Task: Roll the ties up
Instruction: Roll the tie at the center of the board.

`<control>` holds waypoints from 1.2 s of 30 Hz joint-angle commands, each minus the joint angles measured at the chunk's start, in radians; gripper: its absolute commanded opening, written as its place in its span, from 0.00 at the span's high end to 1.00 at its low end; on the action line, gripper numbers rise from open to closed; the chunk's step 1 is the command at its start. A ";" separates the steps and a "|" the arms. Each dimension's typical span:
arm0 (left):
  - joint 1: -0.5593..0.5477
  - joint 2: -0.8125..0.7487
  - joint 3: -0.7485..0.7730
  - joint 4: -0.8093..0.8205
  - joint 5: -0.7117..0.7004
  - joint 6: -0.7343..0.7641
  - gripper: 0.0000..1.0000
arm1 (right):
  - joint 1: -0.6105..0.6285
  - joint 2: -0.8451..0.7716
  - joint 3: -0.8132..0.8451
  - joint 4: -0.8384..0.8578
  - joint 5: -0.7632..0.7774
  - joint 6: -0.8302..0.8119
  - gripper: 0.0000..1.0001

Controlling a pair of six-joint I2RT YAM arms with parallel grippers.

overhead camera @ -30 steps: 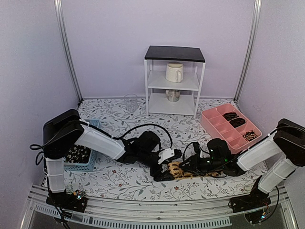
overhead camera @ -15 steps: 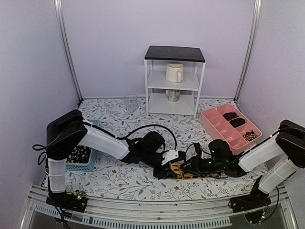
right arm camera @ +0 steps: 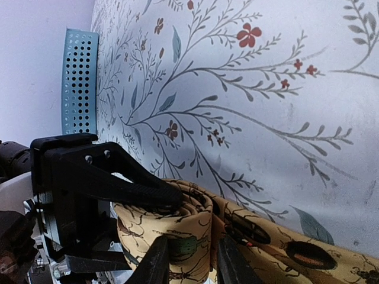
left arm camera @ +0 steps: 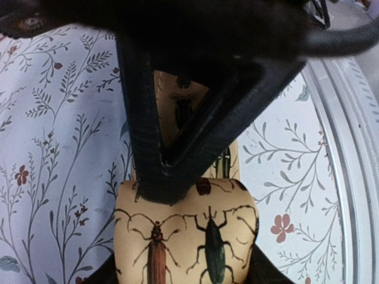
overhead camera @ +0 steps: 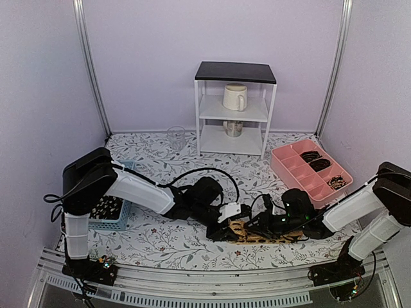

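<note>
The left pincer [overhead camera: 223,230], wide open a second ago, is now closing on the rolled end of the tie [overhead camera: 247,236] at 6 o'clock on the surface [overhead camera: 167,245]. The right pincer [overhead camera: 260,226] grasps the strip at the roll's 3 o'clock. The roll looks nearly secured for another turn.

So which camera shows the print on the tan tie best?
The left wrist view: the tan tie sits close up and its beetle print reads clearly. The right wrist view shows its rolled end side-on; the top view shows only a small tan strip.
</note>
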State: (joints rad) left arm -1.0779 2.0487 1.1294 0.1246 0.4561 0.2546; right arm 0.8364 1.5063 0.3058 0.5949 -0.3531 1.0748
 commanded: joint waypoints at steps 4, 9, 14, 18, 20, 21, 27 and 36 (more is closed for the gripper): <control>-0.016 0.001 0.021 -0.065 0.019 0.031 0.57 | 0.001 -0.122 0.007 -0.217 0.043 -0.006 0.76; -0.016 -0.002 0.017 -0.068 0.009 0.040 0.60 | 0.000 -0.200 0.004 -0.351 0.068 -0.009 0.91; -0.016 -0.005 0.018 -0.069 -0.006 0.047 0.60 | 0.003 -0.207 -0.011 -0.400 0.055 -0.011 0.92; -0.014 -0.003 0.018 -0.071 -0.030 0.066 0.60 | 0.003 -0.128 0.007 -0.394 0.075 -0.017 0.92; -0.016 0.000 0.020 -0.082 -0.039 0.080 0.59 | 0.003 -0.088 0.015 -0.376 0.097 -0.020 0.93; -0.015 0.001 0.022 -0.092 -0.044 0.089 0.59 | 0.003 -0.074 0.019 -0.368 0.112 -0.022 0.93; -0.012 -0.009 0.026 -0.130 -0.029 0.118 0.59 | -0.009 -0.004 0.054 -0.356 0.168 -0.042 0.94; -0.004 -0.011 0.039 -0.174 -0.035 0.117 0.59 | -0.026 -0.004 0.043 -0.365 0.192 -0.058 0.94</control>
State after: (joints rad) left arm -1.0786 2.0460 1.1587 0.0307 0.4328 0.3538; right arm 0.8326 1.4784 0.3725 0.3317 -0.2523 1.0439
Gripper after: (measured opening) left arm 0.421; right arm 0.062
